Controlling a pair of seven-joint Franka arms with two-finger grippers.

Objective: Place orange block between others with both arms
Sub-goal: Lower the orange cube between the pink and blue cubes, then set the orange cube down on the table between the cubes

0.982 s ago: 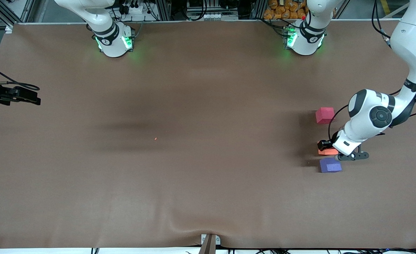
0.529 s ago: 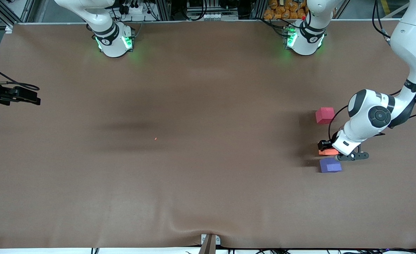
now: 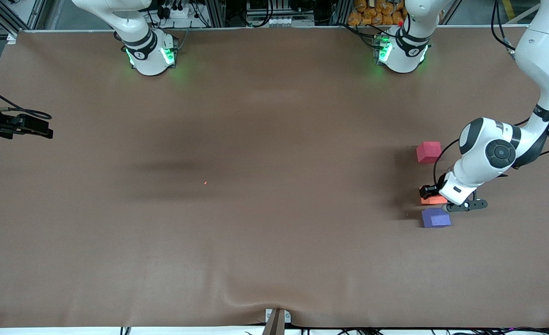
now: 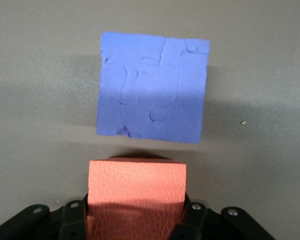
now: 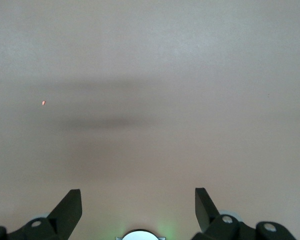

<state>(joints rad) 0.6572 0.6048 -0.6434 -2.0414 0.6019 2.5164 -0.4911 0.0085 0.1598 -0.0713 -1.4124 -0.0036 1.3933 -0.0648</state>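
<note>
Left claw, lower right: clenched on orange block, just beside purple cube. Advice: set it midway toward red cube, squarely. Right claw, waiting: released.

A robotics lab: brown-covered table, aluminium framing, cables
</note>
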